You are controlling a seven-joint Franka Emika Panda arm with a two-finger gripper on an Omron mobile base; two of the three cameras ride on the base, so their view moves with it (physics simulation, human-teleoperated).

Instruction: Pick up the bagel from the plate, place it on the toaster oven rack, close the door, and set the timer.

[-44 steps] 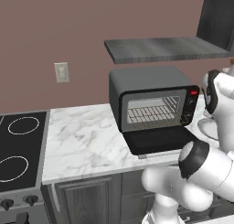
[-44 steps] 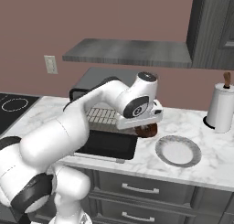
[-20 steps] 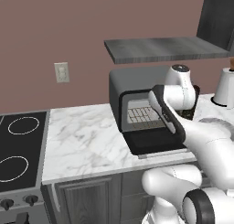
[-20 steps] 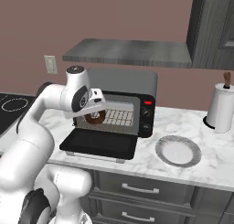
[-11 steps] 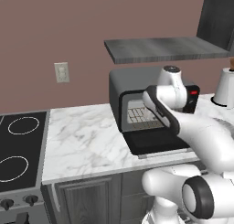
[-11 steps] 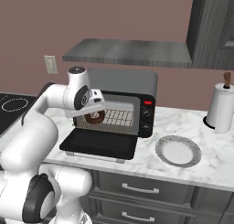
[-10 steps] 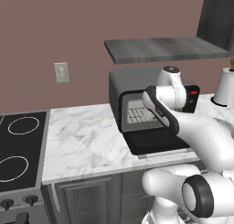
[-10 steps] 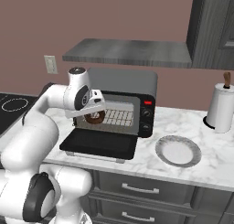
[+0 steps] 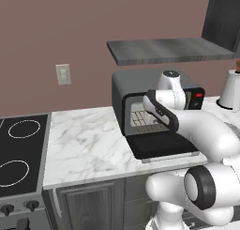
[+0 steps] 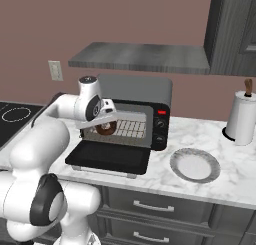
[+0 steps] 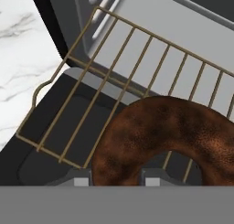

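Note:
The dark toaster oven (image 10: 137, 91) stands on the counter with its door (image 10: 109, 158) dropped flat and open. Inside it, the wire rack (image 11: 137, 63) reaches out to the door's hinge. My gripper (image 10: 105, 122) hangs at the left of the oven's mouth, shut on the dark brown bagel (image 10: 104, 128). In the hand view the bagel (image 11: 169, 136) hovers just over the rack's front bars, between my fingertips (image 11: 153, 178). Right of the oven lies the round pale plate (image 10: 195, 165) with nothing on it. My forearm crosses in front of the oven (image 9: 140, 86) in the left base view.
A white paper-towel roll (image 10: 241, 120) stands at the back right of the marble counter (image 9: 89, 142). A grey shelf (image 10: 140, 56) hangs just above the oven. A black cooktop (image 9: 18, 154) lies to the far left. Drawers run below the counter's edge.
The arm has carried the bagel from beside the plate across to the oven's open mouth. Over the last second it has only edged in a little.

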